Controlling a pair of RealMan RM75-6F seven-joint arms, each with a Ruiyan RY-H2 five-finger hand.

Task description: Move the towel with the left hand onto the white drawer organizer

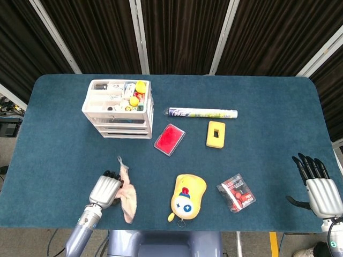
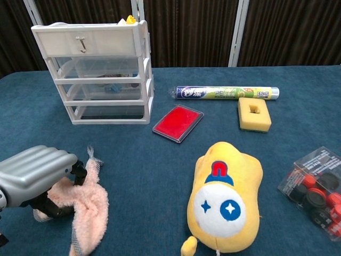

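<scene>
Down at the near edge, left of centre, the left hand (image 1: pixel 107 190) has its fingers curled into the pink towel (image 1: pixel 127 194), bunching it into a crumpled heap on the blue worktop (image 1: pixel 59 144); one loose end trails toward the near edge and a small corner sticks up just behind the hand. In the chest view the same hand (image 2: pixel 33 174) sits on top of the gathered cloth. Over at the near right corner, the right hand (image 1: pixel 320 186) is held raised, fingers straight and spread, holding nothing.

Still near, the yellow plush toy (image 1: pixel 188 196) lies at centre, and to its right a clear box of red-and-black pieces (image 1: pixel 236 193), its lid closed.

Further back, a red flat case (image 1: pixel 170 139) and a yellow sponge block (image 1: pixel 215 134) sit mid-worktop, with a long printed tube (image 1: pixel 200 113) lying crosswise behind them.

Toward the far left stands the white drawer organizer (image 1: pixel 118 108): its open top tray is crowded with small items, some yellow and red, over stacked clear drawers. A bare stretch of worktop separates it from the towel, and the left and right margins are open too.
</scene>
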